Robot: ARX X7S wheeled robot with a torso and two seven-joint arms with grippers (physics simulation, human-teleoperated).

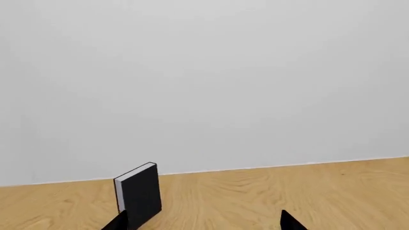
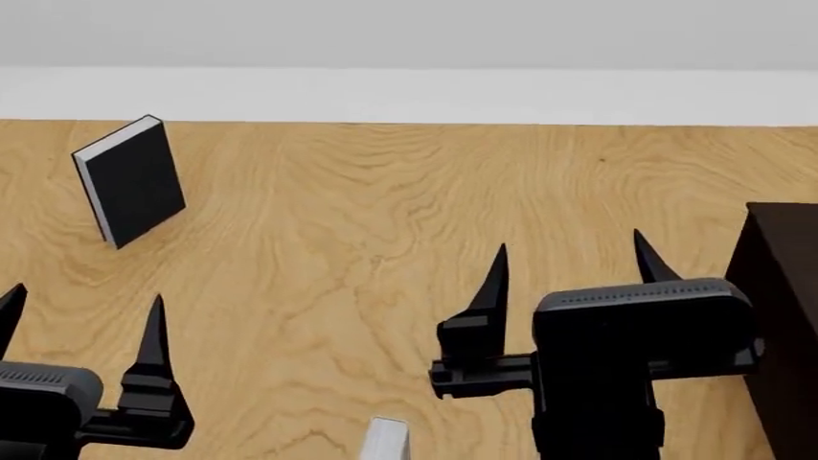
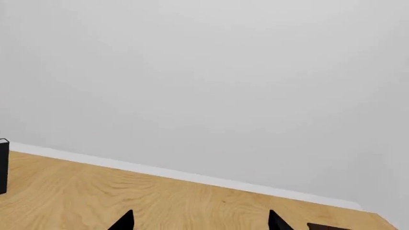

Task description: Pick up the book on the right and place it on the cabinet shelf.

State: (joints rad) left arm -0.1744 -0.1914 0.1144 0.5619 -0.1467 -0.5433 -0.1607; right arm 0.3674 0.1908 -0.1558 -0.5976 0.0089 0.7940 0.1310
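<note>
Right up close, the right pincer (image 2: 570,265) hangs over the wooden counter (image 2: 358,249) with its two dark prongs spread well apart and nothing between them; the left pincer (image 2: 79,321) sits low at the other side, likewise spread and empty. Just below the right arm, at the very bottom edge of the head view, a pale grey sliver with a white edge pokes into sight, and I take that to be the book (image 2: 383,439) the task wants, though so little of it shows that I cannot tell how it stands or lies. It sits nearer the robot than either pincer and a little left of the right one. Away at the far left a black-covered book (image 2: 130,180) stands upright, well apart from all this. The dark cabinet shelf (image 2: 783,316) rises at the right edge, close beside the right arm. To my eye the job is still at its opening step, the reach for the book, with no grasp made. Next, I would judge, the right arm must draw back and drop toward that sliver, prongs kept wide enough to straddle the cover.
</note>
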